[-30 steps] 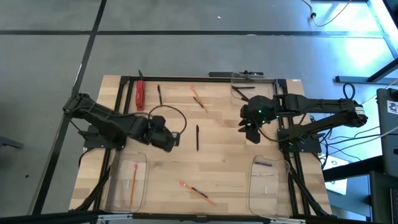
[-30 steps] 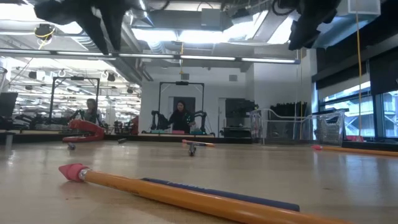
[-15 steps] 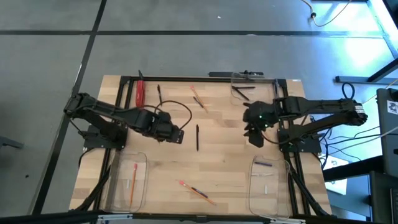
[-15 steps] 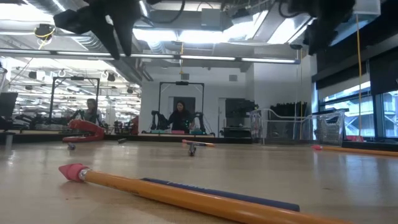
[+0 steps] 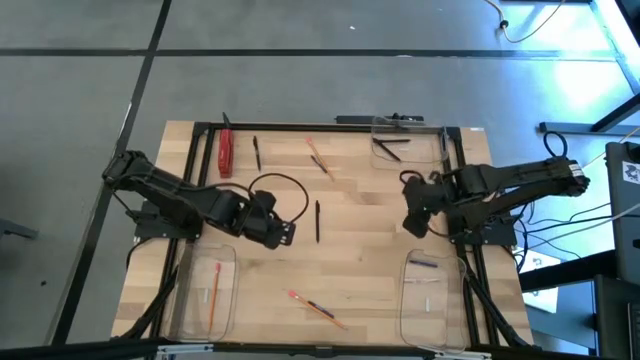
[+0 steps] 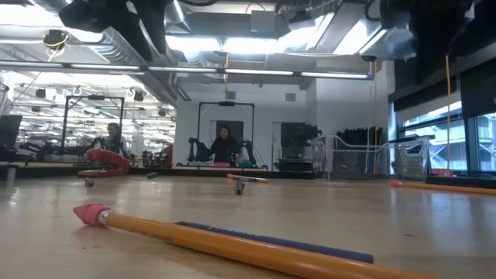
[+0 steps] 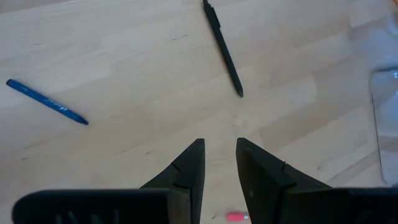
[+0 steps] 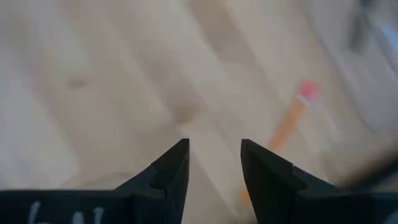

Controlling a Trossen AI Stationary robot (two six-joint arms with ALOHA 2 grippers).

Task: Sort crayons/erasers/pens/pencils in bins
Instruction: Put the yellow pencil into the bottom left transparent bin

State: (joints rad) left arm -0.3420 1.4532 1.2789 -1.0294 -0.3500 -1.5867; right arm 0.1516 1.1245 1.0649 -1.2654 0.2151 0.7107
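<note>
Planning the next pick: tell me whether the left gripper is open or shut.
Open and empty. In the left wrist view the left gripper shows bare table between its fingers, with the black pen lying ahead, untouched.

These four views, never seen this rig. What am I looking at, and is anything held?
Two dark robot arms at a wooden table, sorting stationery into clear bins.

The high view looks straight down. The left end effector hangs near a black pen at mid-table; the right end effector is over toward the right side. Bins sit at front left, front right and back right. Loose pencils and a red object lie on the wood.

The low view is at tabletop level: a pencil up close, people far behind.

The wrist views look past each arm's own fingers: left sees the pen and a blue crayon; right sees a pencil.

Both end effectors are open, holding nothing.
</note>
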